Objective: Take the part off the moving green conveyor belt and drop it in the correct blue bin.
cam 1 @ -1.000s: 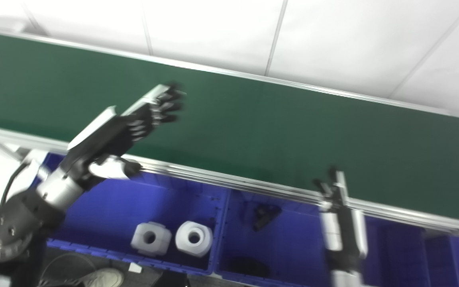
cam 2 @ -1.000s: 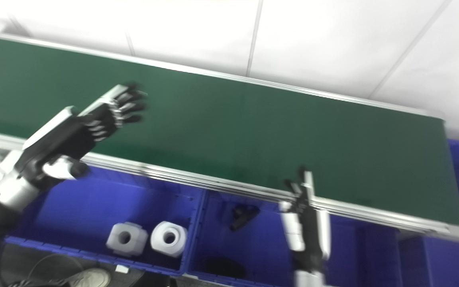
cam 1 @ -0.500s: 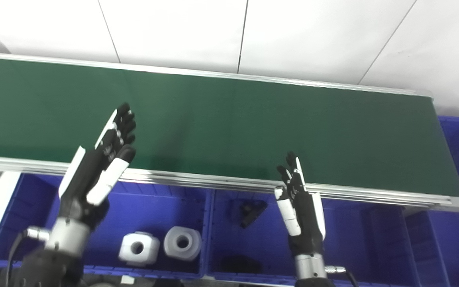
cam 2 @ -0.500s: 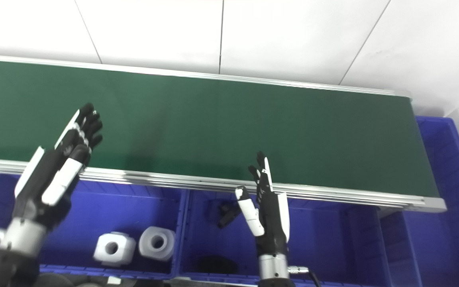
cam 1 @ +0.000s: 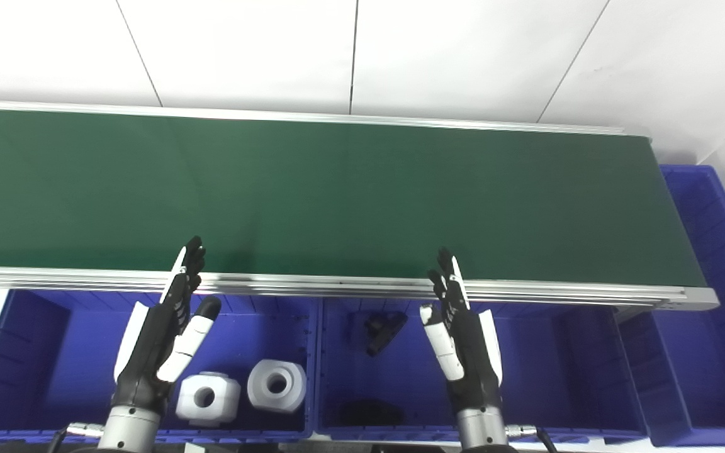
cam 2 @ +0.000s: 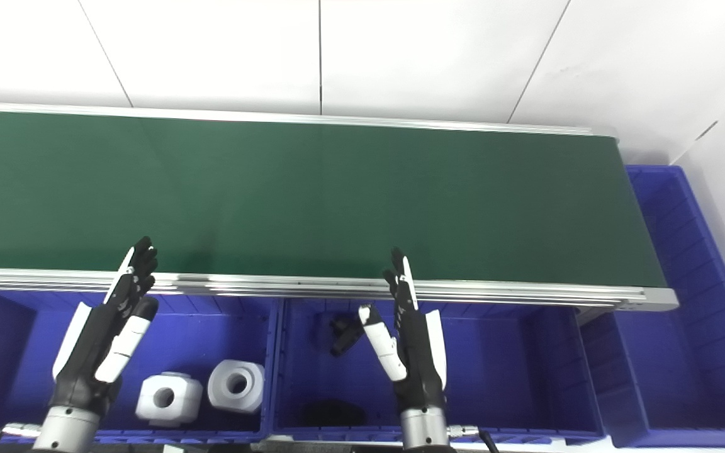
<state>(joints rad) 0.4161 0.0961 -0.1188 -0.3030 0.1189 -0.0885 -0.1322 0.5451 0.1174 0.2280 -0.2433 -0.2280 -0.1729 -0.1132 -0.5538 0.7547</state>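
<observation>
The green conveyor belt (cam 1: 350, 189) runs across the view and carries no part. My left hand (cam 1: 164, 333) is open, fingers straight, raised over the left blue bin (cam 1: 35, 352) with its fingertips at the belt's near rail. My right hand (cam 1: 463, 336) is open too, standing over the middle blue bin (cam 1: 551, 352). Two white blocks with round holes (cam 1: 208, 397) (cam 1: 276, 385) lie in the left bin. A small black part (cam 1: 382, 328) and a second dark part (cam 1: 372, 412) lie in the middle bin.
A further blue bin (cam 1: 715, 327) wraps around the belt's right end. The aluminium rail (cam 1: 337, 286) borders the belt's near side. White floor tiles (cam 1: 350, 50) lie beyond the belt.
The camera swung and levelled out. My left hand pulled back from over the belt to above the left bin. My right hand stayed upright and open near the rail.
</observation>
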